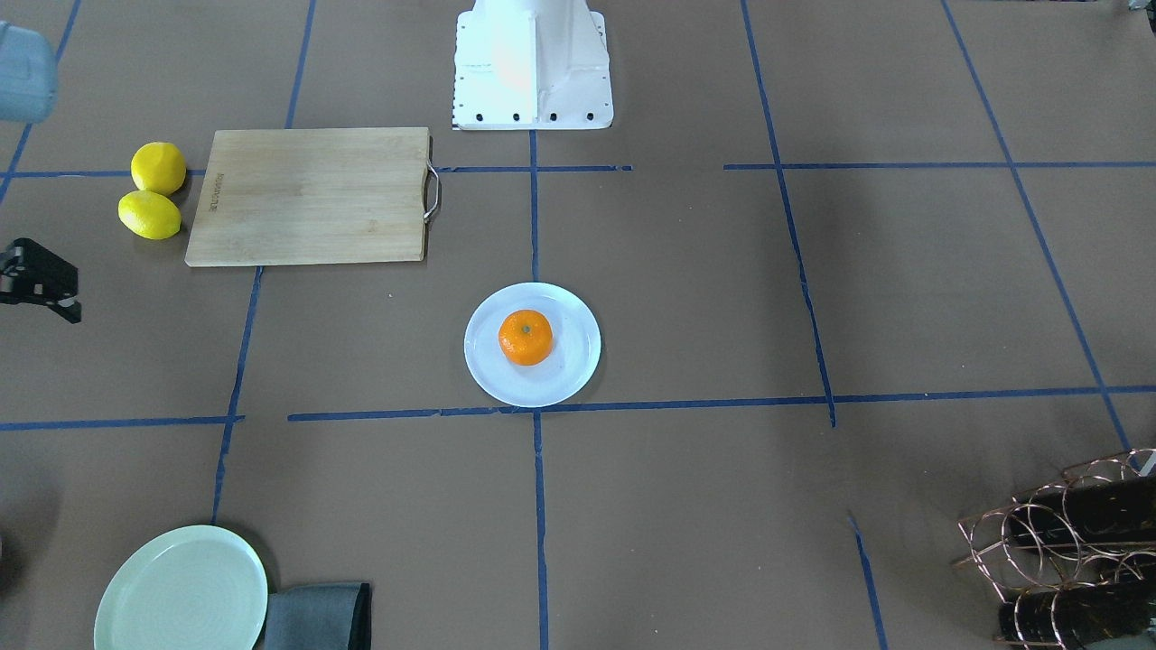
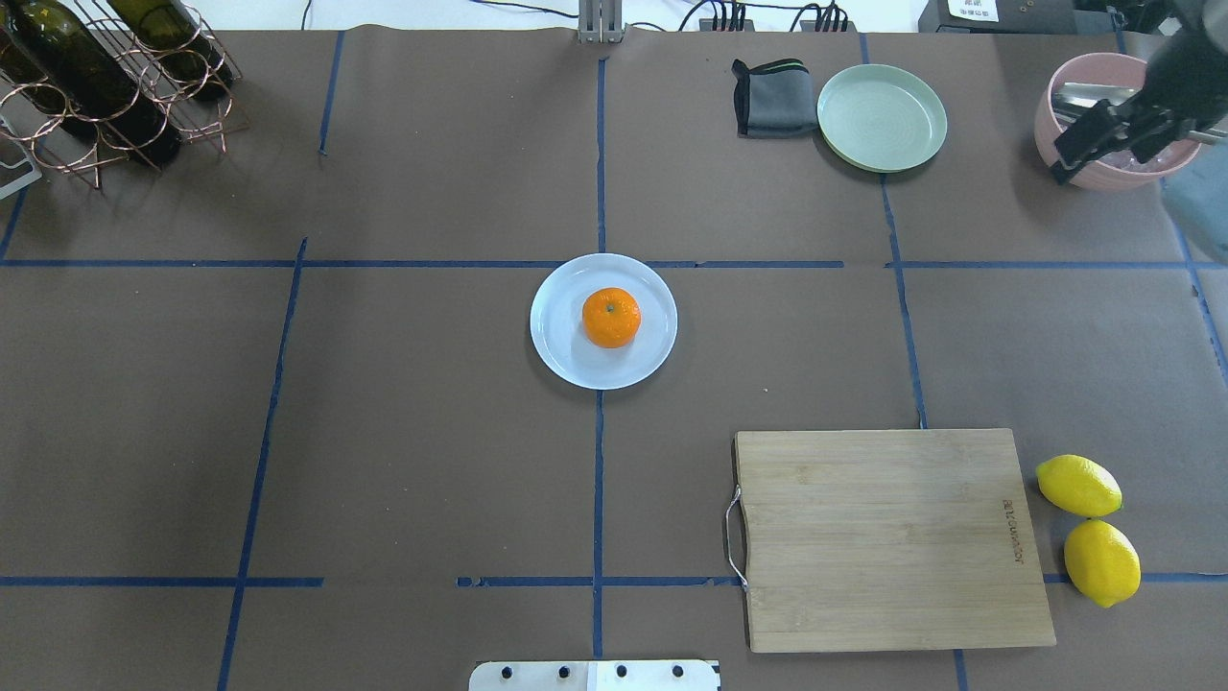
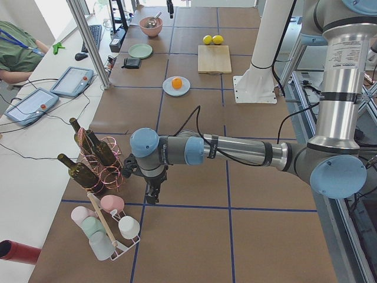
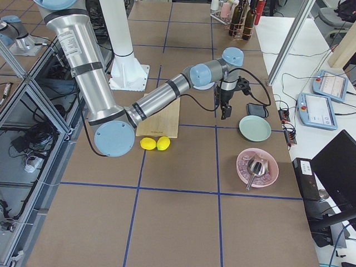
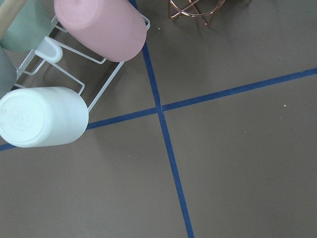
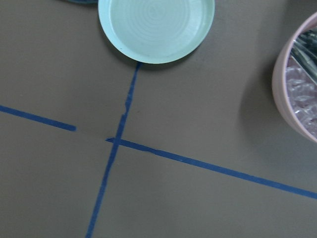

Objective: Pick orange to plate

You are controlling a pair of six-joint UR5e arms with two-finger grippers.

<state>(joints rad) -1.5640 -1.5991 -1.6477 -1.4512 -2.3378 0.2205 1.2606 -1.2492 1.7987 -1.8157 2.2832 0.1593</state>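
The orange [image 2: 611, 317] sits a little right of centre on the white plate [image 2: 561, 345], in the middle of the table; in the front-facing view the orange [image 1: 526, 337] rests on the same plate [image 1: 569, 379]. My right gripper [image 2: 1103, 158] hangs far off at the table's far right, over the pink bowl's near side, with its fingers apart and nothing between them. My left gripper [image 3: 151, 197] points down by the cup rack at the table's left end. It shows only in the left side view, and it is open.
A wooden cutting board [image 2: 892, 537] lies near right, with two lemons [image 2: 1089, 528] beside it. At the far right are a pale green plate [image 2: 882, 117], a grey cloth [image 2: 772, 96] and a pink bowl [image 2: 1113, 178]. A bottle rack [image 2: 106, 86] stands far left.
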